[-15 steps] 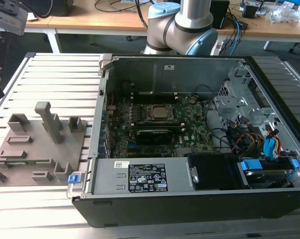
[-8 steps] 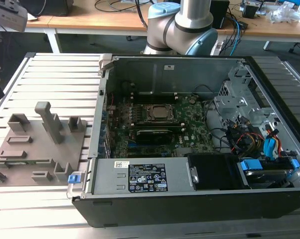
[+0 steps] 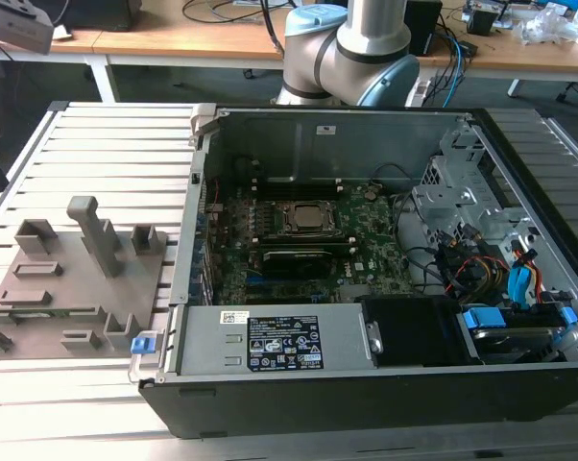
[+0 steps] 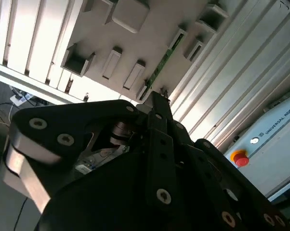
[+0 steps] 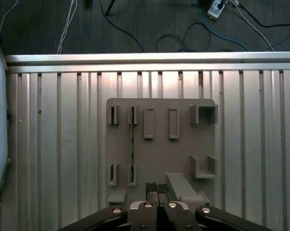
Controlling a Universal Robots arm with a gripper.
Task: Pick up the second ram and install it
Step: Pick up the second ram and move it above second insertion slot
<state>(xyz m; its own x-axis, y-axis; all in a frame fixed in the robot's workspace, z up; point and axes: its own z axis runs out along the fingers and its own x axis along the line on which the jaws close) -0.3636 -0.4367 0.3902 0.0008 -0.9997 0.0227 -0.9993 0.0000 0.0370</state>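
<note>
The second ram [image 5: 132, 147] is a thin green stick standing on edge between two pairs of slots in a grey fixture plate [image 5: 203, 139]. In the second wrist view the ram [image 4: 160, 65] runs across the same plate [image 4: 150, 29]. My gripper [image 5: 157, 188] hangs well above the plate's edge, close to a tall grey post [image 5: 179, 185]. It is shut, with nothing between its pads, and is apart from the ram. The black fingers [image 4: 157, 120] cover the foreground of the second wrist view.
The open computer case [image 3: 366, 394] lies on a ribbed aluminium table [image 3: 87, 144], with the green motherboard [image 3: 366, 259] and processor socket [image 3: 303, 219] inside. The fixture plate [image 3: 68, 288] sits at the exterior view's left of the case. A control box with a red button [image 4: 239, 158] lies beside the table.
</note>
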